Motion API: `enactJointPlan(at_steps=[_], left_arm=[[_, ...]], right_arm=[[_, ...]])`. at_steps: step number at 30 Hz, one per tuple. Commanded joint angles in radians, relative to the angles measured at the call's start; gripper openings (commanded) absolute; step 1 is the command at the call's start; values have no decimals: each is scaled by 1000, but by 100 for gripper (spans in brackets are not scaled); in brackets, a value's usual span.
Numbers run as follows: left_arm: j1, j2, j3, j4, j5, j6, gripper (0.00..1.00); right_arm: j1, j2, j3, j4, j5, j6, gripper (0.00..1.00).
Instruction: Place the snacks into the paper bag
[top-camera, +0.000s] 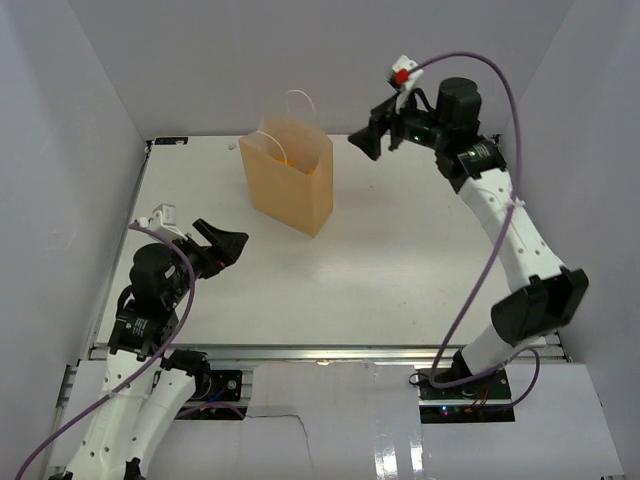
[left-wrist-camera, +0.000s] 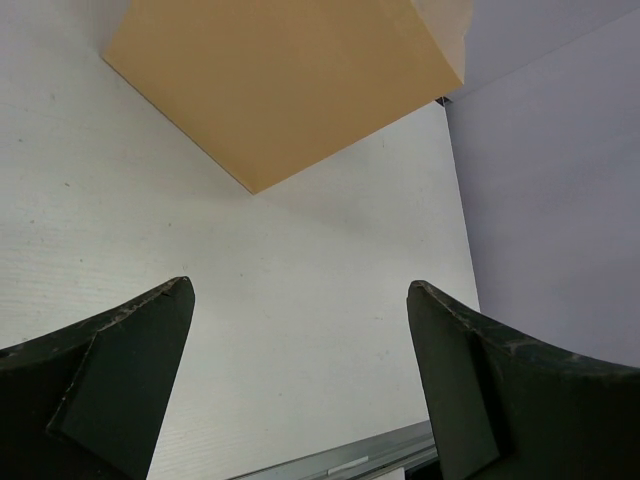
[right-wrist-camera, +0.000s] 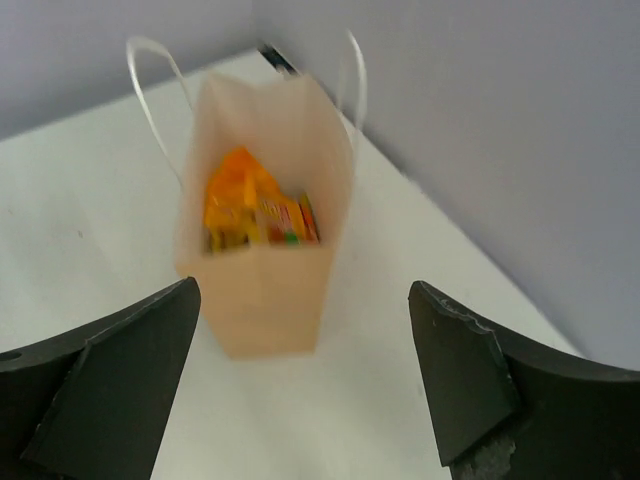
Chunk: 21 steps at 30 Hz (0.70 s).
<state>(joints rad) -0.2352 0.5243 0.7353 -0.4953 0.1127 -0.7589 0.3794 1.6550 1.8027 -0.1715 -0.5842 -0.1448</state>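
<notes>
The tan paper bag stands upright at the back middle of the table, with white loop handles. In the right wrist view the bag is open at the top and holds orange and yellow snack packets; other packets are hidden. My right gripper hovers high, right of the bag's top, open and empty. My left gripper is open and empty near the left front, below and left of the bag. The left wrist view shows the bag's side ahead of the gripper.
Grey walls close in the table on the left, back and right. A metal rail runs along the near edge by the arm bases. No loose packets show on the table top.
</notes>
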Motion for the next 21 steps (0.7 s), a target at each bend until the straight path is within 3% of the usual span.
enactJointPlan(at_steps=[1,4,11,21], left_arm=[[0,22,67,-32,-14,82,98],[0,45,94,-90,-34,127,98],[0,43,99,-114,-41,165,98],[0,37,101,-104,22,161,98]], right_arm=[[-85,-156,-193,-267,166,-130,90],[-193,-366,-519,-281,393,-139,90],[-341,-691,-859,-286,544,-38,90],[-358,-874,-847,-381,612,11,90]])
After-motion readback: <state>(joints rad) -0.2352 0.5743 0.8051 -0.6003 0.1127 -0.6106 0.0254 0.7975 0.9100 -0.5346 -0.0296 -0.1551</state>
